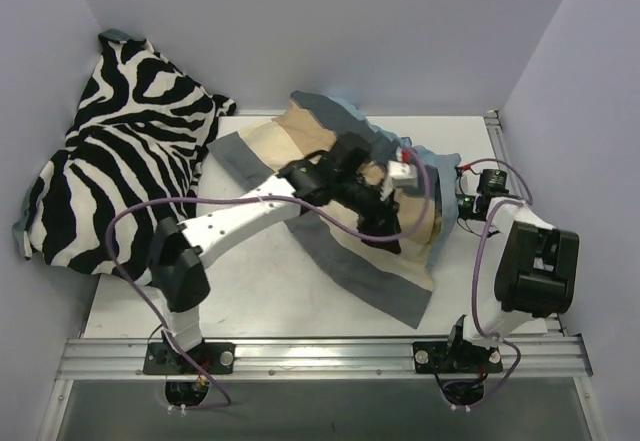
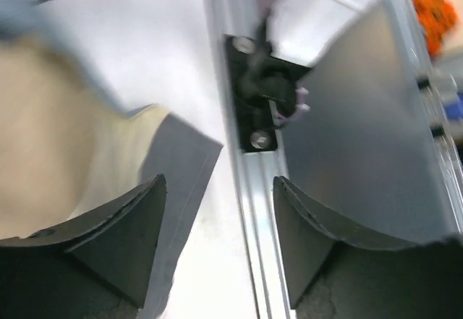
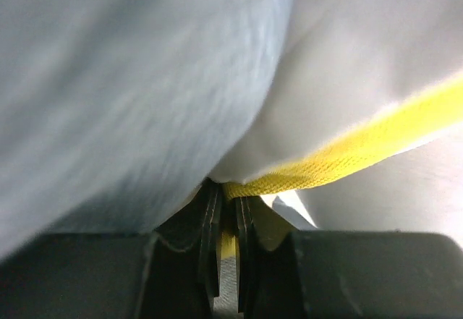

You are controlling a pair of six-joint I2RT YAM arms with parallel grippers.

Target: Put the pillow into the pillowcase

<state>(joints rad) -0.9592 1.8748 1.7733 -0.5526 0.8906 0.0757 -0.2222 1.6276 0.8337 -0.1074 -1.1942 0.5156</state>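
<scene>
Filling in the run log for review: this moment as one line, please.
left gripper: open, empty, over pillowcase | right gripper: shut on pillowcase, yellow edge | pillowcase: rumpled on table, stripes up

On table (image 1: 250,299), pillowcase (image 1: 395,286) lies right of bunched cloth (image 1: 120,151).

we saw a white table (image 1: 260,291); a zebra-print cloth (image 1: 120,161) lay heaped at its ten o'clock corner, the striped pillowcase (image 1: 385,281) spread from centre toward two o'clock.

Pale lilac walls (image 1: 300,31); white table (image 1: 260,301)
</scene>
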